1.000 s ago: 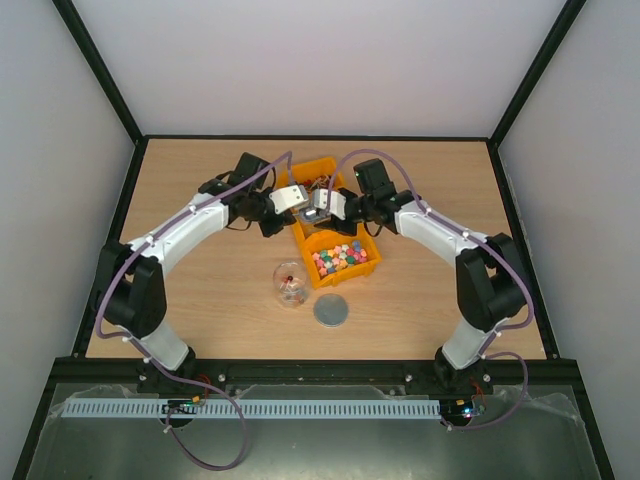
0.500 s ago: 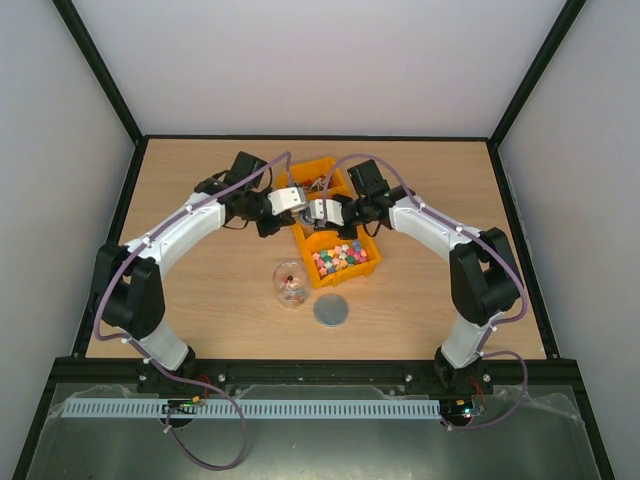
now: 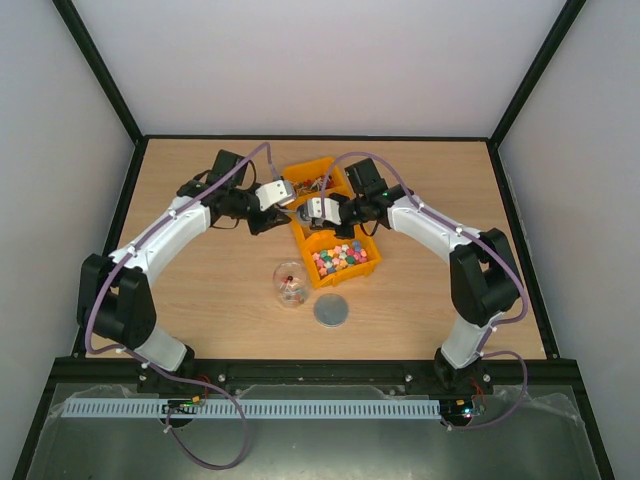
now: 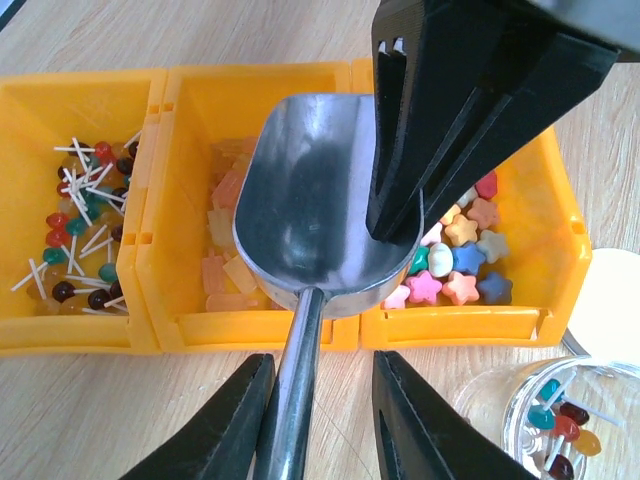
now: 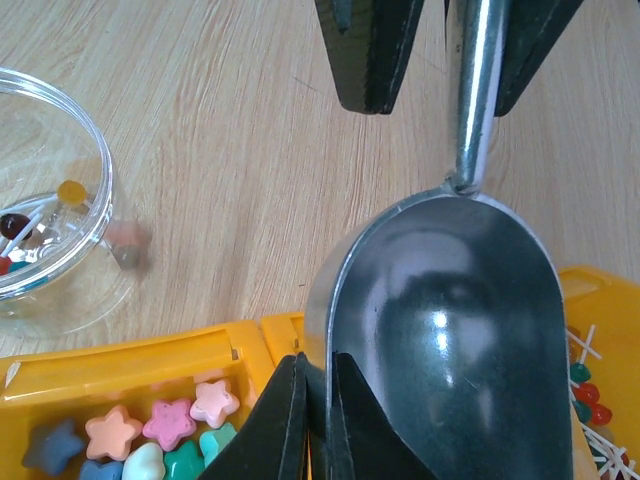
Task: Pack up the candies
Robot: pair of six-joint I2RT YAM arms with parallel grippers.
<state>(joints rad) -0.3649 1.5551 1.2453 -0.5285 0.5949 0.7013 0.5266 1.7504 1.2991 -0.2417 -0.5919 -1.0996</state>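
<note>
My right end effector (image 5: 316, 365) was clamped on the bowl rim of the silver metal scoop (image 4: 320, 200). My left end effector (image 4: 320, 365) stood apart, straddling the handle (image 4: 295, 420) and apparently not gripping it.

Risk: the thin rim pinch could let the scoop pivot or slip, so it would drop into the orange plastic bins (image 4: 160, 330) and scatter the candies (image 4: 455, 270).

These lay sorted in three compartments: stick-mounted red and dark pieces, amber pieces and pastel stars.
</note>
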